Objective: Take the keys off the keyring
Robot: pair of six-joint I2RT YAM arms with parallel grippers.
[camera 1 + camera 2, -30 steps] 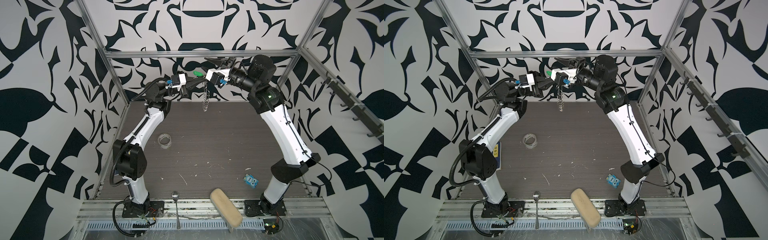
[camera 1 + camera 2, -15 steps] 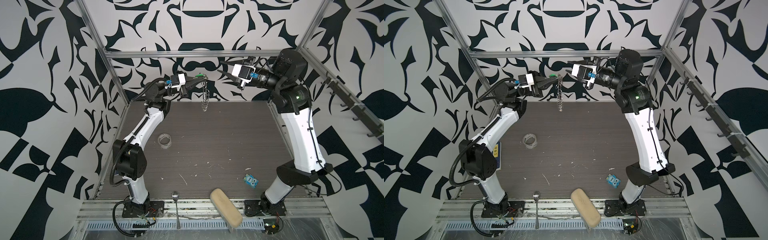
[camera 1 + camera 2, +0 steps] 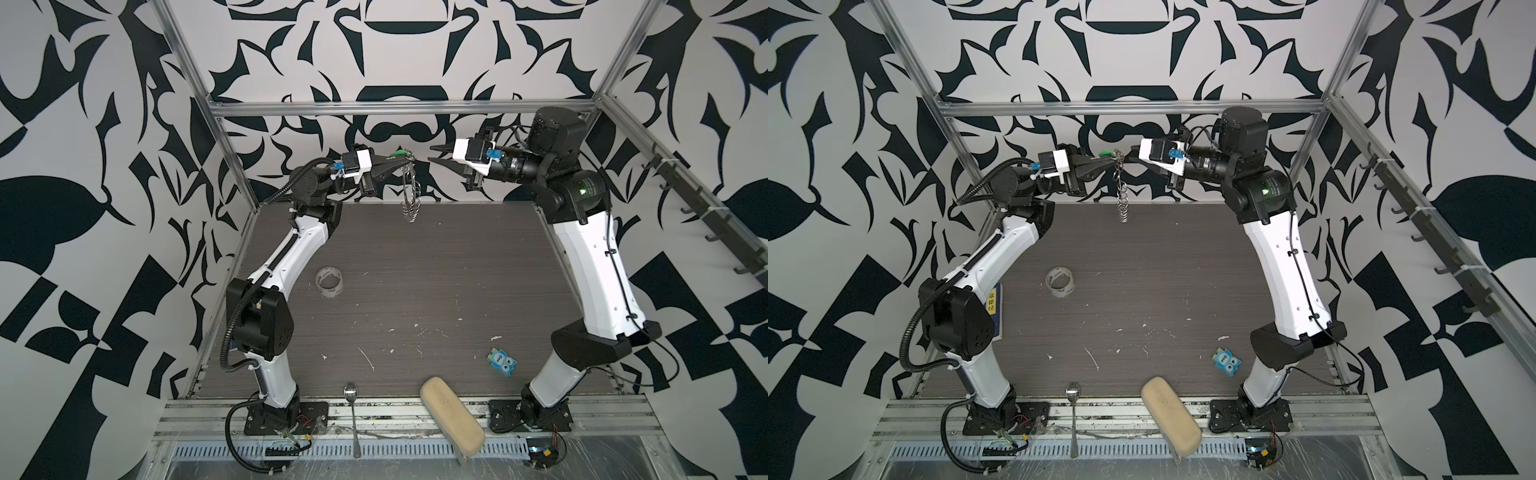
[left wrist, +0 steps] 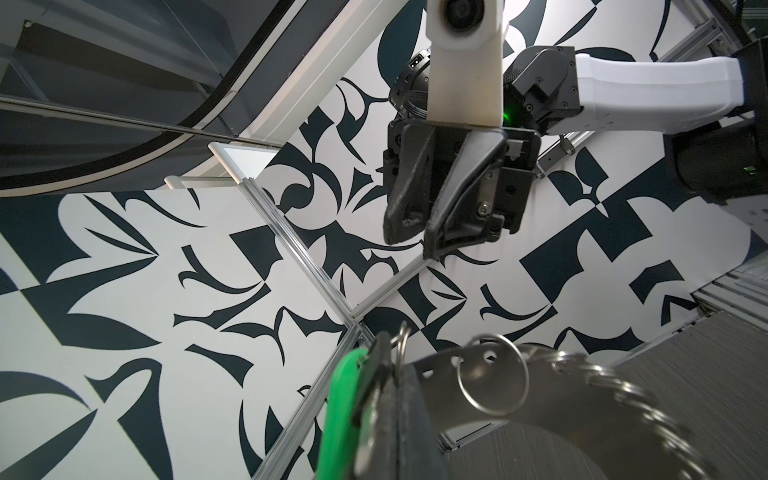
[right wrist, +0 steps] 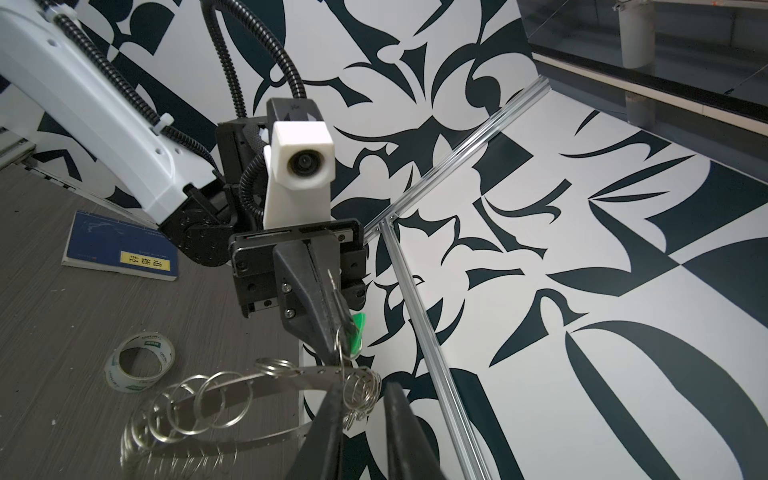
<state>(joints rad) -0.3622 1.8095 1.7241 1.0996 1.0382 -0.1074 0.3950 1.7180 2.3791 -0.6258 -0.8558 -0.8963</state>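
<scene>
Patterned black-and-white walls box me in on three sides. Both arms reach high over the back edge of the tabletop (image 3: 457,270), below the rear frame rail (image 3: 395,109). My left gripper (image 3: 402,161) is clamped tight on the green key (image 3: 397,154). The keyring (image 3: 409,195) dangles from the key in open air, hanging clear of the tabletop. My right gripper (image 3: 432,153) has its jaws narrowly parted and holds nothing, with its tips just beside the ring's top. A tape roll (image 3: 329,282) lies well apart from the keyring, forward and to the left.
</scene>
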